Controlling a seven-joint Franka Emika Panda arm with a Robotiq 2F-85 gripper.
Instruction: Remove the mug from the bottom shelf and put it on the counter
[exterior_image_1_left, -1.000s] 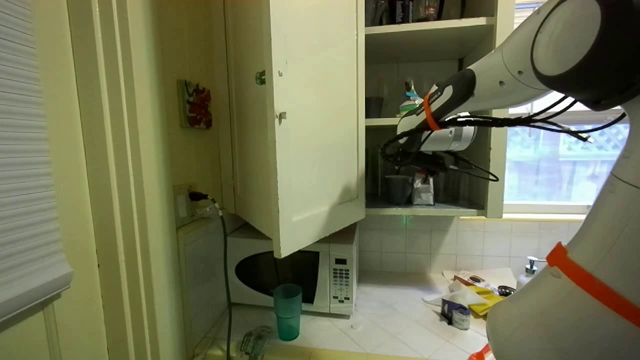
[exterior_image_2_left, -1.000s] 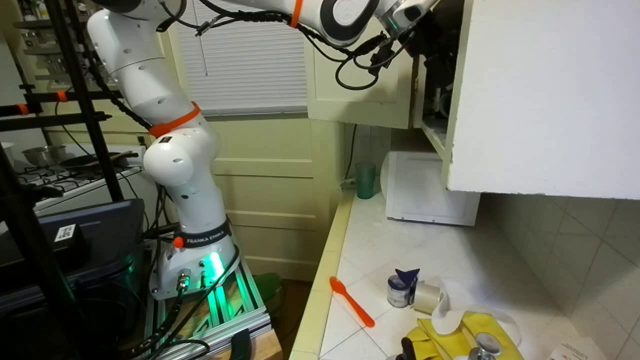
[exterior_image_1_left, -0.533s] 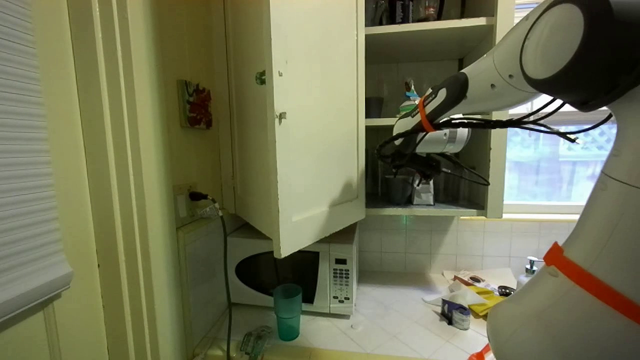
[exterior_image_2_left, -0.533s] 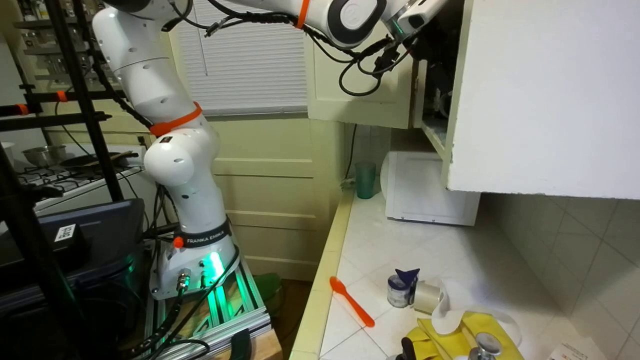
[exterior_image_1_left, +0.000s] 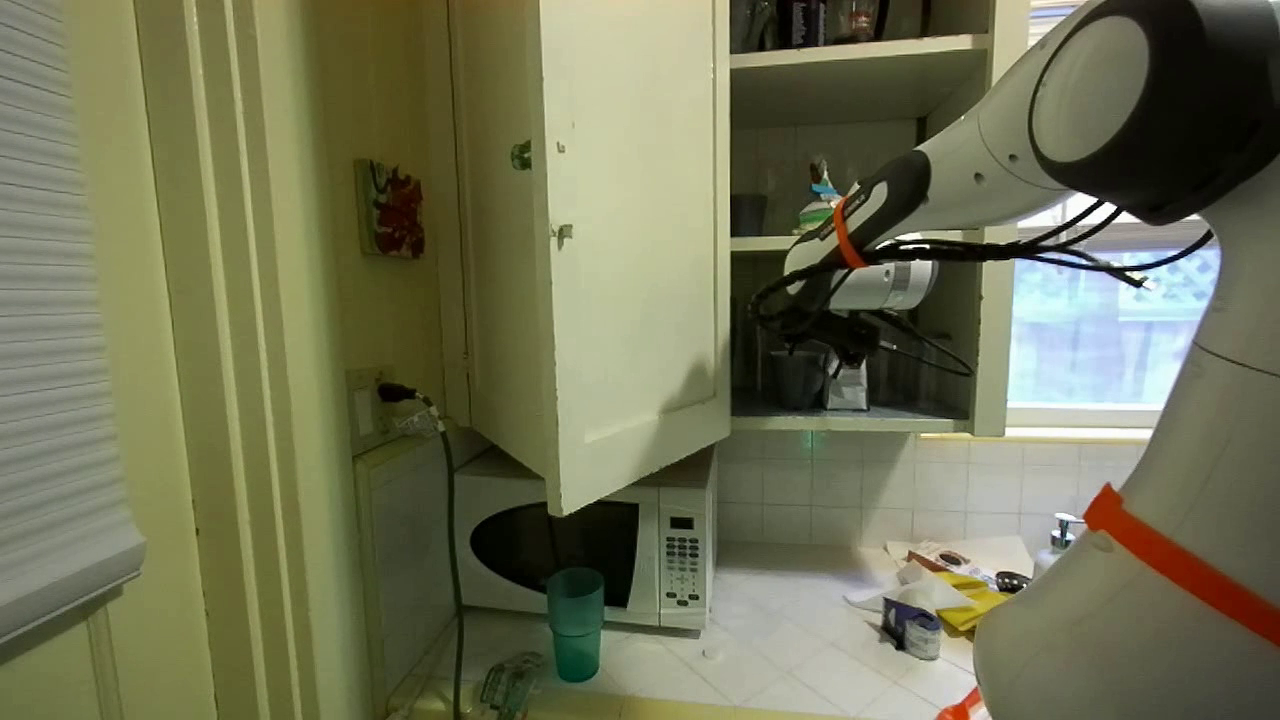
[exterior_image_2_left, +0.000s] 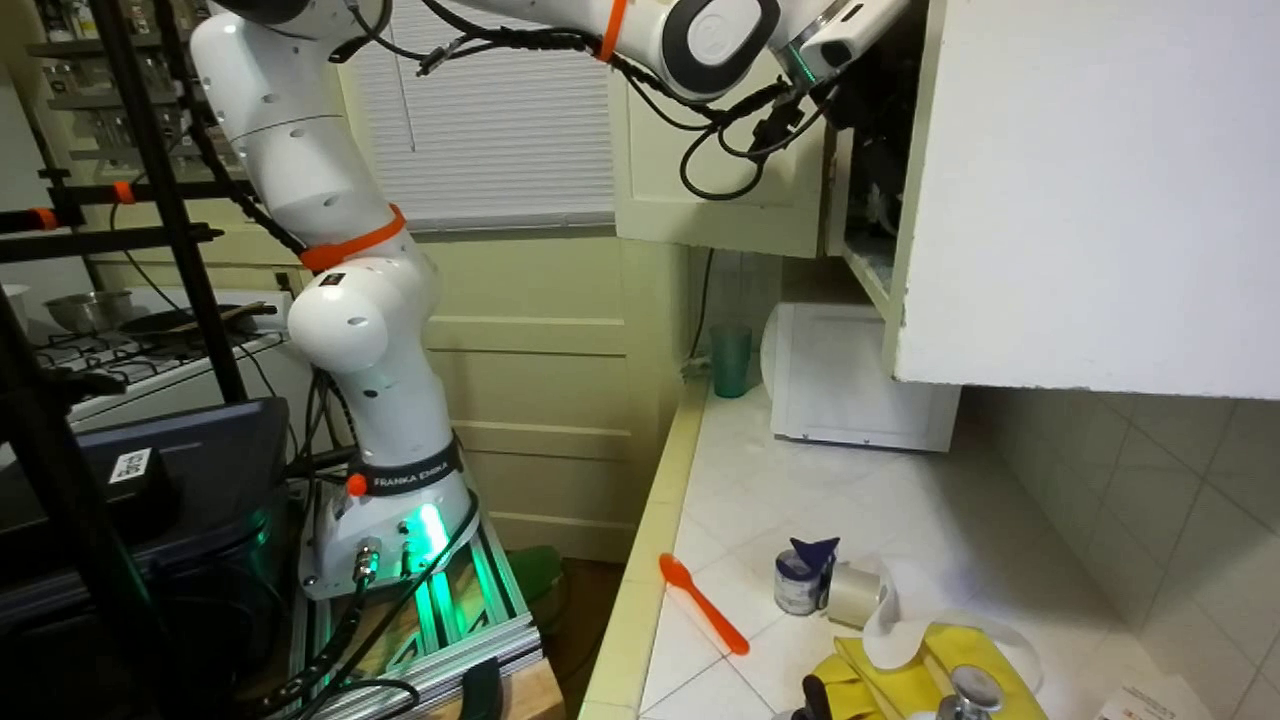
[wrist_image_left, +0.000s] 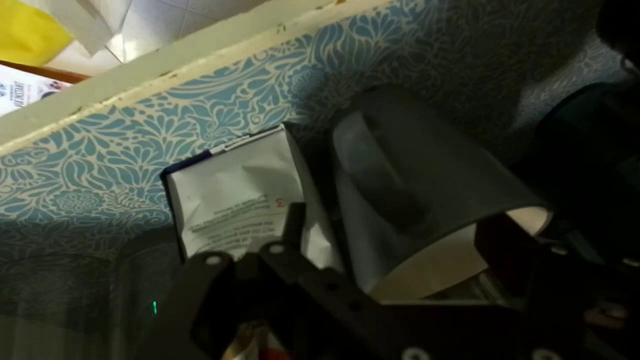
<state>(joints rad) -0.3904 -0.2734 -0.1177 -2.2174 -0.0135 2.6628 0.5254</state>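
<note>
Crowding the mug, a white packet stands.

Obstacle beside mug: white packet

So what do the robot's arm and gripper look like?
The arm is white and rounded, with dark caps, orange bands and black cables along it. A black collar low down reads FRANKA EMIKA. The gripper looks black, with two fingers and pale, round bolts.
</note>
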